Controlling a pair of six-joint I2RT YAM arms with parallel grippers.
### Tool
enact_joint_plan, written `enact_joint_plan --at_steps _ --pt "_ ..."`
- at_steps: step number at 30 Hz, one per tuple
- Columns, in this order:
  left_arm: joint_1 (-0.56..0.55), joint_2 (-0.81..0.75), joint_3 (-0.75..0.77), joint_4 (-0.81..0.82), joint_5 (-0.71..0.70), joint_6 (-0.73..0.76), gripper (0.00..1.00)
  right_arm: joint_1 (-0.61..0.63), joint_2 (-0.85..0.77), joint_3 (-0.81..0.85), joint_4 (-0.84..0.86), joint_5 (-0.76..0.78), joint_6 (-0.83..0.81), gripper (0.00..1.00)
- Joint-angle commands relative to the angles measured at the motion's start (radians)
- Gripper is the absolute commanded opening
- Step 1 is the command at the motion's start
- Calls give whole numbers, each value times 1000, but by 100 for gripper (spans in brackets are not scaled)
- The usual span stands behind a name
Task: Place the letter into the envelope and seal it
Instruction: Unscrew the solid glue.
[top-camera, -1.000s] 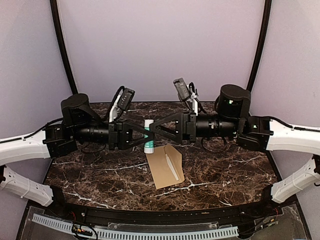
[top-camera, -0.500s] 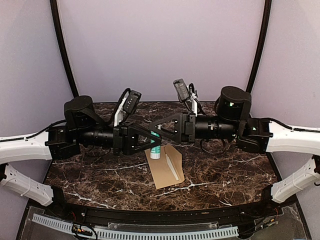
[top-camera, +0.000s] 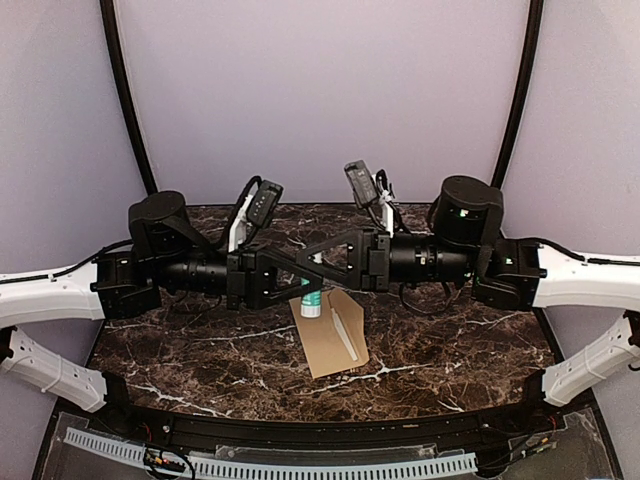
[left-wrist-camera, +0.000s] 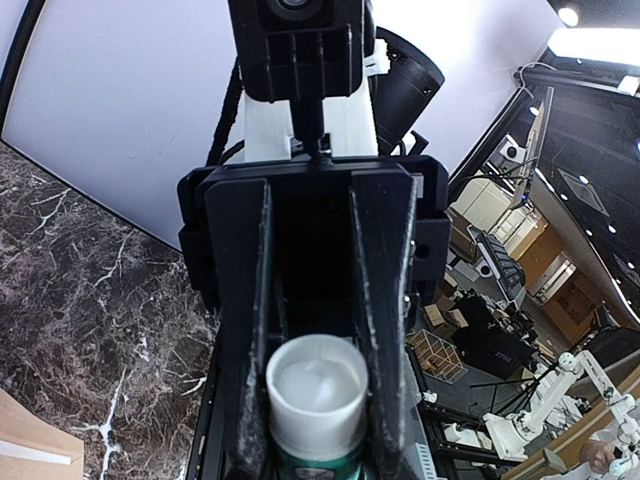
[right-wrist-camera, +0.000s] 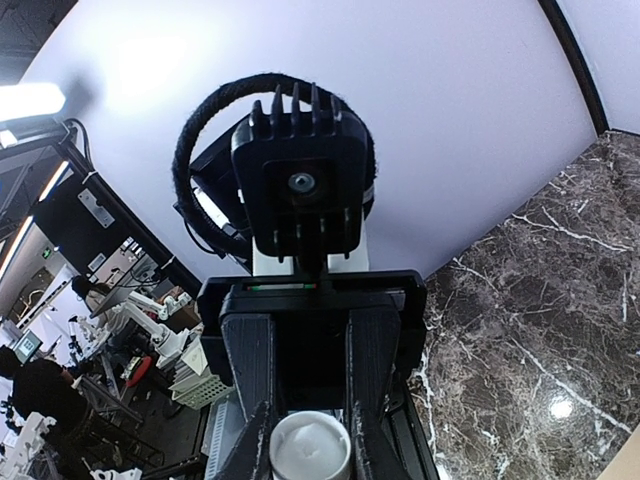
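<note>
The brown envelope lies flat on the marble table, a thin pale strip lying along its face. Its corner shows in the left wrist view. The letter is not in view. Both grippers meet in the air above the envelope's far end. My left gripper is shut on a glue stick with a green body and a white end. My right gripper closes on the same stick from the other side, its white end between the fingertips.
The dark marble table has a black rim along its near edge. Two black curved poles rise at the back corners. Cables loop beside each wrist camera.
The left gripper has swung right and turned, carrying the glue stick right and a little lower, over the envelope's far end. The right gripper has edged left onto it.
</note>
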Motion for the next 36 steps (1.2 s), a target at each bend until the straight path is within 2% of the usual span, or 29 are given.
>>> enact_joint_plan --at_steps 1,2,3,5,7,11,15,27,36 --pt "-3 -11 11 44 -12 12 22 13 -28 -13 11 51 10 14" --pt "-3 -11 7 45 -11 10 29 13 -34 -15 8 65 12 14" --pt "-3 -11 4 46 -10 7 43 13 -43 -16 6 81 11 14" --pt "-3 -10 -4 48 -6 1 58 13 -57 -17 -4 111 7 14" --pt "-6 -11 -14 48 3 -7 64 13 -73 -15 -19 148 5 14" --pt "-15 -5 -24 36 16 -10 69 13 -103 -9 -30 193 0 14" --pt "-32 6 -22 28 18 -12 68 13 -113 0 -39 200 1 14" --pt "-50 54 1 73 28 -16 38 13 -116 -8 -29 195 17 14" --pt "-52 48 -9 101 14 -21 37 13 -111 -12 -25 196 25 14"
